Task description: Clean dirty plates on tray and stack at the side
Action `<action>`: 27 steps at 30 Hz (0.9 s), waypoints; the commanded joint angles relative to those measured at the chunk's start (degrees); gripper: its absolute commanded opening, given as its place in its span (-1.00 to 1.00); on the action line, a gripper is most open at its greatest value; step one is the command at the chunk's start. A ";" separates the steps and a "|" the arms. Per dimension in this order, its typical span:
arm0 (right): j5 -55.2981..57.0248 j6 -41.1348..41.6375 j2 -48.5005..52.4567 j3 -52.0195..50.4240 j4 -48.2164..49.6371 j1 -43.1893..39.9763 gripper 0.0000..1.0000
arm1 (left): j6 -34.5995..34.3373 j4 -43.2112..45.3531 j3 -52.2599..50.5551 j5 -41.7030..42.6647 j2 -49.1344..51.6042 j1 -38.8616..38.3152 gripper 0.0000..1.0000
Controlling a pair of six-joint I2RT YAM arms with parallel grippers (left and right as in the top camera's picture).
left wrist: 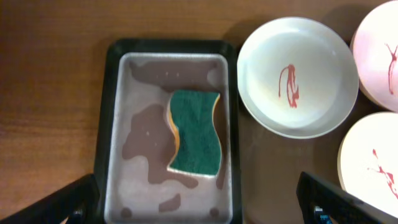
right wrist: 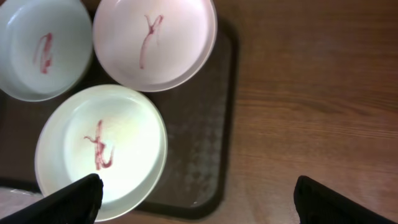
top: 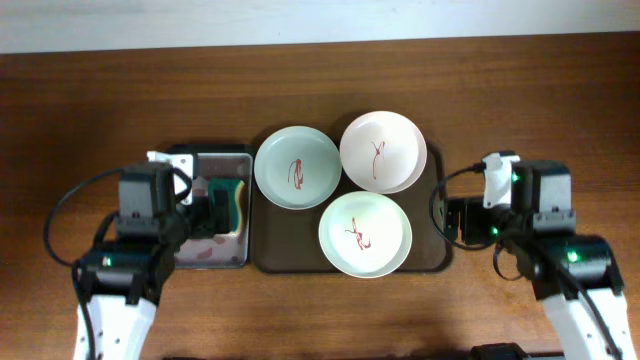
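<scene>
Three plates lie on the dark brown tray (top: pixel 283 243), each with a red squiggle smear. The pale-green left plate (top: pixel 297 167) also shows in the left wrist view (left wrist: pixel 295 74). The white back-right plate (top: pixel 382 151) and the pale front plate (top: pixel 365 233) show in the right wrist view (right wrist: pixel 155 40) (right wrist: pixel 102 146). My left gripper (top: pixel 203 215) (left wrist: pixel 199 211) is open and empty above the small black tray. My right gripper (top: pixel 462 222) (right wrist: pixel 199 202) is open and empty over the middle of the brown tray's right edge.
A small black tray (top: pixel 175 205) (left wrist: pixel 168 46) with a mottled grey-brown inside stands left of the brown tray. It holds a green and yellow sponge (top: pixel 233 203) (left wrist: pixel 196 130). Bare wooden table (top: pixel 520 90) lies right of the brown tray.
</scene>
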 commanded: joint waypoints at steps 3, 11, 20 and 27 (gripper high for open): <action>-12.90 -0.72 3.93 2.62 2.43 0.37 0.97 | 0.52 0.42 2.95 6.14 4.57 0.28 0.99; -12.90 -0.74 7.91 2.60 2.64 0.37 0.97 | -2.91 6.93 2.82 -0.87 21.22 0.28 0.77; -12.92 -0.72 7.98 2.60 2.84 0.37 0.97 | -4.17 11.19 2.82 2.54 37.40 0.28 0.54; -12.90 -0.72 8.00 2.60 3.06 0.37 0.97 | -4.20 11.56 2.80 2.58 41.62 0.28 -0.23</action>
